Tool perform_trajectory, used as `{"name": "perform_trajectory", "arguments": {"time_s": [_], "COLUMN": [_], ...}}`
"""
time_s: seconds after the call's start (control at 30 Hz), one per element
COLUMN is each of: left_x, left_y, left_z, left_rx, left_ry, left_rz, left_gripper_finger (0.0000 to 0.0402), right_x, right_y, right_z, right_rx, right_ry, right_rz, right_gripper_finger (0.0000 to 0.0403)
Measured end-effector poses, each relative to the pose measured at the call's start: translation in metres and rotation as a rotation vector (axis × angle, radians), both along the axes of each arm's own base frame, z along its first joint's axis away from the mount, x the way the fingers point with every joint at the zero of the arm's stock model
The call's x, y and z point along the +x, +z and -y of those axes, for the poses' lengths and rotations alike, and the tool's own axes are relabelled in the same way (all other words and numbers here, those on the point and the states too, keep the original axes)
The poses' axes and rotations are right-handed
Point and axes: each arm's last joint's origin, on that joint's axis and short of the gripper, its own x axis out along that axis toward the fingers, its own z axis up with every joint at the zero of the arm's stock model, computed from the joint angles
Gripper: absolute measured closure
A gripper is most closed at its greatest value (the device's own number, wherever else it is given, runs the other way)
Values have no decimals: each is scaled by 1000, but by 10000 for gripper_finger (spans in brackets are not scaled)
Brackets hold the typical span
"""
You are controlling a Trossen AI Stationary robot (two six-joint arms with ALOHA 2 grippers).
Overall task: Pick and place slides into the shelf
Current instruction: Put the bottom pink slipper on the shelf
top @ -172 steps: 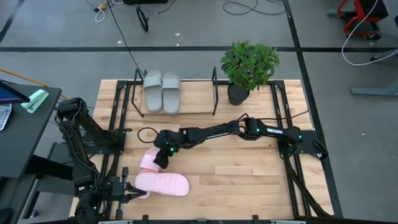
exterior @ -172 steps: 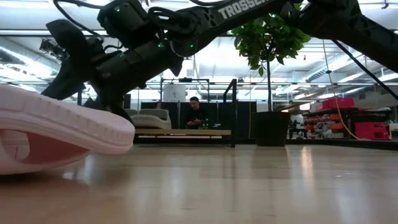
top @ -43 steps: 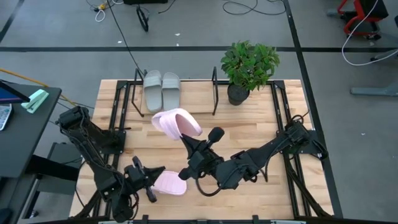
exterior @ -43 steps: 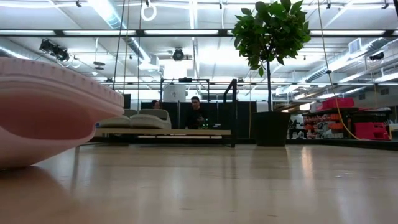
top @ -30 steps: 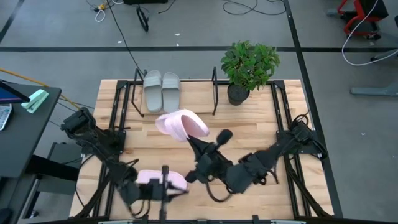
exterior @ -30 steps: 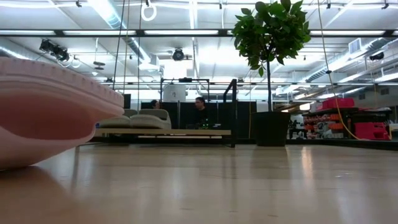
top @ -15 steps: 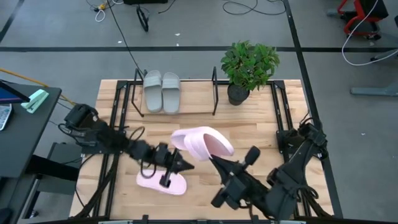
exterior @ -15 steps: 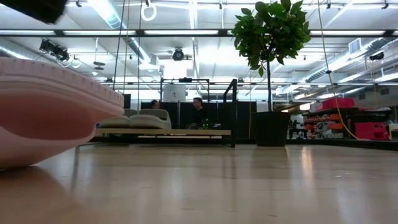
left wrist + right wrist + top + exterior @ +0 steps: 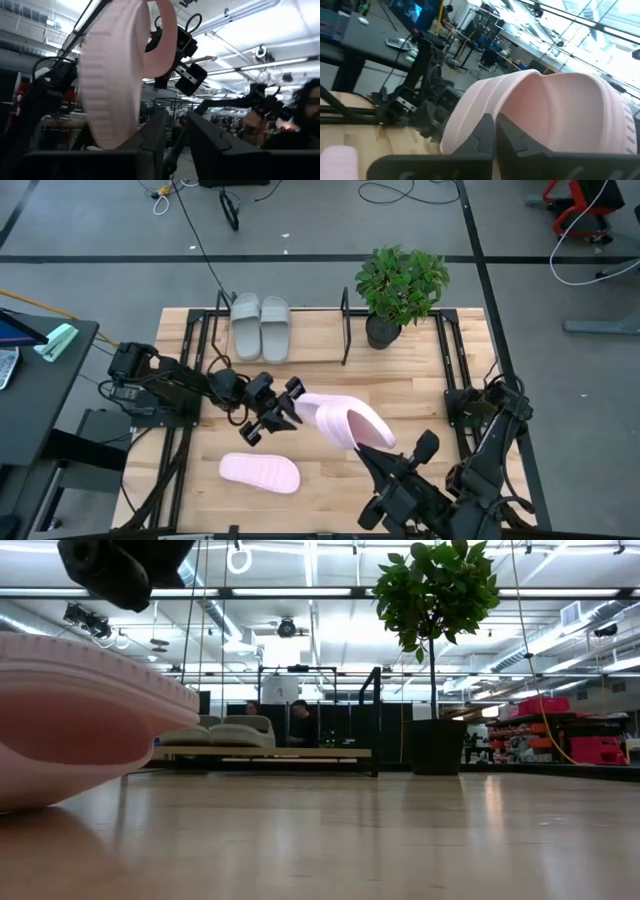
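Observation:
A pink slide (image 9: 340,418) hangs in the air over the table's middle, with my right gripper (image 9: 362,442) shut on it from the near right. My left gripper (image 9: 288,406) stands open just left of it, facing its ribbed sole (image 9: 107,75), with nothing between its fingers (image 9: 210,147). The second pink slide (image 9: 260,473) lies sole up on the table near the front; it fills the left of the low view (image 9: 80,720). Two grey-green slides (image 9: 260,328) rest side by side on the shelf (image 9: 345,330) at the far edge. My right gripper pinches the pink slide's strap (image 9: 496,111) at its edge between its two fingers (image 9: 482,132). The fingers come slanting up from the table's near right. The slide is lifted clear of the table and tilted, its sole turned toward the left arm.
A potted plant (image 9: 400,285) stands at the far right beside the shelf. Black arm frames (image 9: 455,380) run along the table's left and right sides. Bare wood lies between the shelf and the held slide. A person (image 9: 298,725) sits in the room beyond the table.
My right gripper has carried the pink slide toward the table's right and near edges, still lifted clear. My left gripper has risen off the slide lying near the front, gone toward the far edge to beside the held slide, and opened a little. The lying slide has stayed put.

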Motion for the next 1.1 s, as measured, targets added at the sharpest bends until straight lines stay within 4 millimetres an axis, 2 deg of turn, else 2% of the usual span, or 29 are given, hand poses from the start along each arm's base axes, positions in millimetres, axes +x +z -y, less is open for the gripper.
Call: {"name": "perform_trajectory", "arguments": {"time_s": [0.2, 0.5, 0.67, 0.9, 1.1], "left_x": [0, -6, -5, 1, 1], "left_y": [-3, -1, 8, 13, 2], "left_z": [11, 38, 49, 39, 24], "left_rx": [7, -37, -44, -142, -239], "left_ry": [16, 371, 393, 366, 388], "left_rz": [4, 40, 74, 49, -32], "left_gripper_finger": [283, 262, 269, 277, 251], "right_x": [8, 27, 37, 46, 32], "right_y": [-1, -1, 0, 9, 27], "right_z": [8, 30, 39, 51, 54], "right_rx": [-19, -47, -42, -54, -64], "right_ry": [-29, -89, -49, -49, -36], "right_rz": [-16, -44, -34, -22, -13], "right_gripper_finger": [400, 400, 400, 400, 400]}}
